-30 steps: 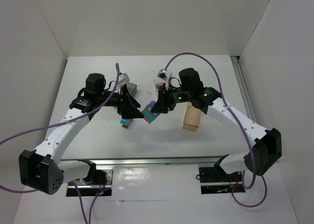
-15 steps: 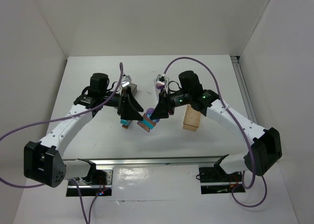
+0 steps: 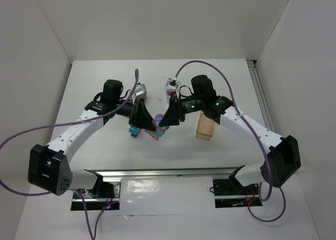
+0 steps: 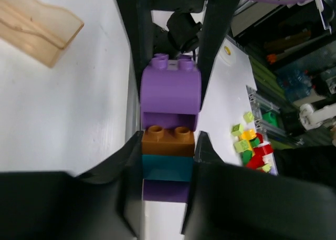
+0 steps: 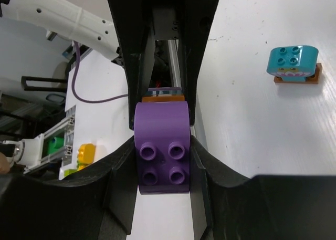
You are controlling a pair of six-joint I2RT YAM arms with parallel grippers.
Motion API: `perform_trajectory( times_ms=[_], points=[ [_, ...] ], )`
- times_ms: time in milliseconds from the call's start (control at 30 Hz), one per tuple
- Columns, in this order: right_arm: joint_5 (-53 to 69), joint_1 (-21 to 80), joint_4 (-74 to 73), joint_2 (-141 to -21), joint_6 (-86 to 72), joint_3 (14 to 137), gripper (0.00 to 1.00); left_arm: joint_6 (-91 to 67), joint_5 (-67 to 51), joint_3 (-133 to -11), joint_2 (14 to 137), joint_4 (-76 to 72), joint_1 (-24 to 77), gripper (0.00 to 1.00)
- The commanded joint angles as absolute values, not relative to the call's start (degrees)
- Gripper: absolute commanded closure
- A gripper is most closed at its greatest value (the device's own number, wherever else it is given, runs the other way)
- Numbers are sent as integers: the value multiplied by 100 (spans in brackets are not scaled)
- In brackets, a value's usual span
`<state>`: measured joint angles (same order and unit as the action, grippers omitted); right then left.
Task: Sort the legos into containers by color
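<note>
Lego stack (image 4: pixel 169 93) is pinched between left claw (image 4: pixel 168 141) and right claw (image 5: pixel 163 143); amber container (image 3: pixel 206 128) contents cannot be told.

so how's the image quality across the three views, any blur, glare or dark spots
top external: even soft light, faint shadows on the table, no glare, brick stack small and half hidden. left wrist: stack sharp, left fingers near the lens black and soft. right wrist: purple brick crisp, right fingers a featureless dark mass.
</note>
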<state>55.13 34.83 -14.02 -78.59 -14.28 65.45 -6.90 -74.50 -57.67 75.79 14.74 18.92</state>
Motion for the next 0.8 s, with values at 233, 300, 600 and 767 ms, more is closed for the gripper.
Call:
perform_trajectory(
  times_ms=[233, 300, 600, 767],
  points=[
    [2782, 3147, -1811, -7665, -1414, 6987, 81, -720, -6549, -6126, 7515, 1740, 1793, 100],
    [2506, 2989, -1540, -7664, -1634, 7040, 80, -887, -6364, -5995, 7515, 1740, 1644, 100],
    [2, 2988, -1617, -9262, -2214, 7839, 75, -1686, -4968, -5836, 7462, 1608, 1249, 100],
    [-746, 2988, -1802, -10543, -2320, 8611, 72, -2082, -4185, -5915, 7261, 1556, 1107, 100]
  ],
)
